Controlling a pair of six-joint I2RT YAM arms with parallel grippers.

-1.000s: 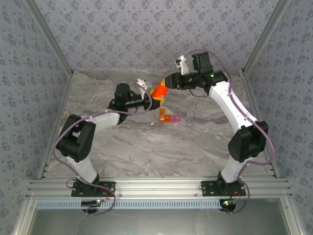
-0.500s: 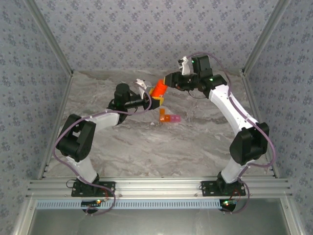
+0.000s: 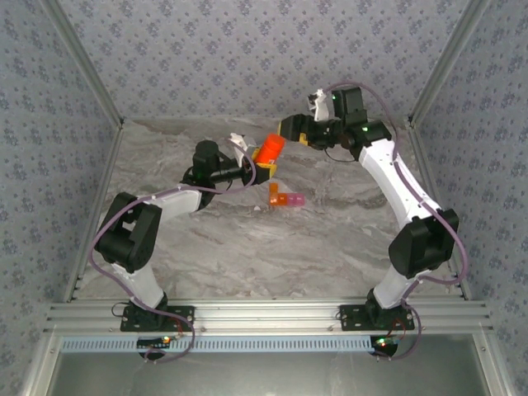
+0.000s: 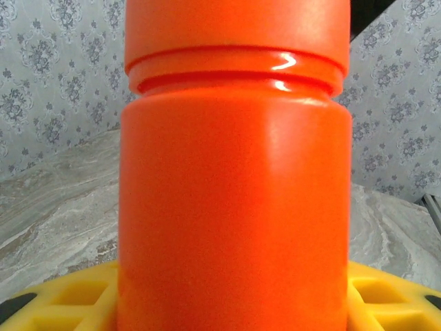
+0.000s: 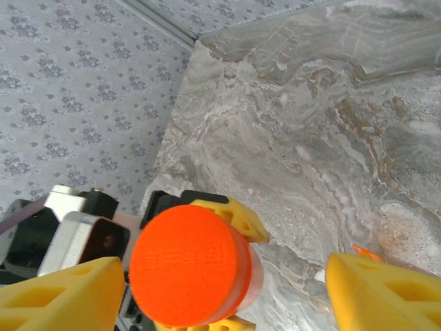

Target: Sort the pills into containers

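Gripping an orange bottle [image 3: 267, 152] by its lower body, the left gripper [image 3: 262, 168] is clenched on it above the far middle of the table [image 3: 247, 247]. In the left wrist view the bottle [image 4: 234, 207] stands upright between the yellow fingers [image 4: 62, 303], which press against its sides. Its cap [image 4: 234, 27] is on, above a raised ring at the neck.

From overhead the bottle leans, cap end pointing toward the right gripper [image 3: 289, 130], which sits just beyond the cap with its jaws spread. The right wrist view looks down on the round orange cap [image 5: 189, 265]. That gripper's own yellow fingers [image 5: 62, 296] stand wide to either side of the cap, apart from it and grasping nothing.

The pill box [image 3: 285, 199] lies on the marble tabletop just nearer the arm bases than the held bottle, and is touched by neither gripper. Its orange cell is on the left and its pink cell on the right. Whether anything lies in the cells is too small to tell.

Patterned grey walls [image 3: 247, 49] close in the table on three sides.
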